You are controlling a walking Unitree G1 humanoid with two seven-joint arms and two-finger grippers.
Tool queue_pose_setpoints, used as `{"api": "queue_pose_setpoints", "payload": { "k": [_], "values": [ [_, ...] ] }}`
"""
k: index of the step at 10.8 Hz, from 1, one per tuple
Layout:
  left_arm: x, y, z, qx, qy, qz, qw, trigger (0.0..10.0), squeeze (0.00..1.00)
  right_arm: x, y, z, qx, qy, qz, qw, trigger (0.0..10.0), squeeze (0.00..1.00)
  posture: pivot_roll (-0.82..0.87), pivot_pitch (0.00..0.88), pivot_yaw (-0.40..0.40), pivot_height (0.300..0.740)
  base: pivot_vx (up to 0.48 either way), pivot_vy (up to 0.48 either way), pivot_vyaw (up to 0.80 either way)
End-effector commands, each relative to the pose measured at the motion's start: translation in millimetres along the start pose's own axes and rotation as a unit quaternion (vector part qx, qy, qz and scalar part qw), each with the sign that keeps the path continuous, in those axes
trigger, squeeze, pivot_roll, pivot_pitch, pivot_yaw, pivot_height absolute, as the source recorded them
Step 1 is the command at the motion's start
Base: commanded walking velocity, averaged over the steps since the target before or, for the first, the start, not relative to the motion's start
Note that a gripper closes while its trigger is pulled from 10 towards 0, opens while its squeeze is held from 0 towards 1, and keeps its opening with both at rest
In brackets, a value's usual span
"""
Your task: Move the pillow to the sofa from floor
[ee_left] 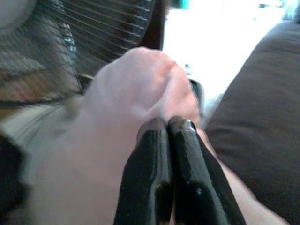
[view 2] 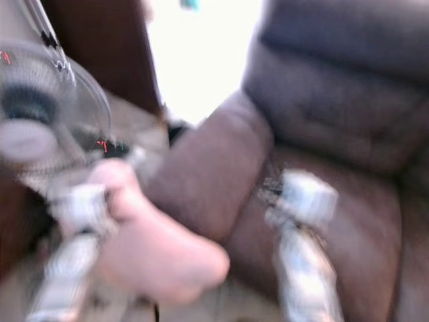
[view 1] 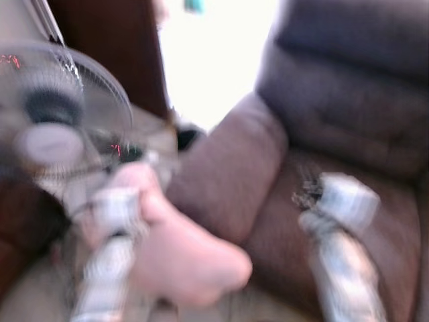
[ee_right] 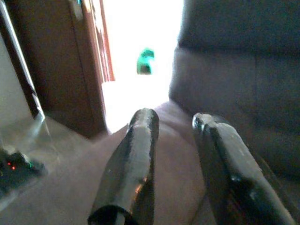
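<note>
The left tool (ee_left: 168, 129) is clamped on the pink pillow (view 1: 181, 255), carried beside the sofa (view 1: 348, 134) armrest; the right tool (ee_right: 176, 124) hangs open. Next: swing it over the seat and release.

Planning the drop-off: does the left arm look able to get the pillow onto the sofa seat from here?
Probably yes: the left gripper is shut on the pink pillow, off the floor beside the sofa armrest, which stands between.

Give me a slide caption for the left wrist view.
Left gripper shut on the pink pillow, with a fan behind and the brown sofa alongside.
</note>
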State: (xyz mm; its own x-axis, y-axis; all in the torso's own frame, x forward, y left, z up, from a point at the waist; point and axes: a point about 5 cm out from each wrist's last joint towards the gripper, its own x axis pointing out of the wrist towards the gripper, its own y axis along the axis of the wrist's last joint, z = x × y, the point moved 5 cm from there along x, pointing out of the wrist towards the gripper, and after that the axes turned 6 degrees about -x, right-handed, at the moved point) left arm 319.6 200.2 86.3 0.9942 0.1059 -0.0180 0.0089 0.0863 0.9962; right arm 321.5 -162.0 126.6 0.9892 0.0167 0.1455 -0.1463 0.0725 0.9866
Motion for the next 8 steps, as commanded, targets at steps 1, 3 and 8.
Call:
{"api": "queue_pose_setpoints", "payload": {
  "k": [1, 3, 8],
  "values": [
    [6.7, 36.8, 25.1, -0.010, -0.037, 0.077, 0.996, 10.0, 0.00, -13.3, -21.6, 23.0, -0.010, -0.032, -0.042, 0.999, 10.0, 0.00, 0.04, 0.026, -0.040, 0.708, 0.000, 0.000, 0.00],
    [7.8, 39.4, 26.3, -0.011, -0.038, 0.082, 0.996, 10.0, 0.00, -12.0, -20.8, 23.4, -0.010, -0.032, -0.039, 0.999, 10.0, 0.00, 0.05, 0.014, -0.041, 0.708, 0.000, 0.000, 0.00],
    [9.0, 44.0, 29.4, -0.015, -0.042, 0.088, 0.995, 10.0, 0.00, -6.5, -21.9, 23.6, -0.010, -0.030, -0.039, 0.999, 10.0, 0.00, 0.05, 0.008, -0.043, 0.708, 0.000, 0.000, 0.00]
  ]
}}
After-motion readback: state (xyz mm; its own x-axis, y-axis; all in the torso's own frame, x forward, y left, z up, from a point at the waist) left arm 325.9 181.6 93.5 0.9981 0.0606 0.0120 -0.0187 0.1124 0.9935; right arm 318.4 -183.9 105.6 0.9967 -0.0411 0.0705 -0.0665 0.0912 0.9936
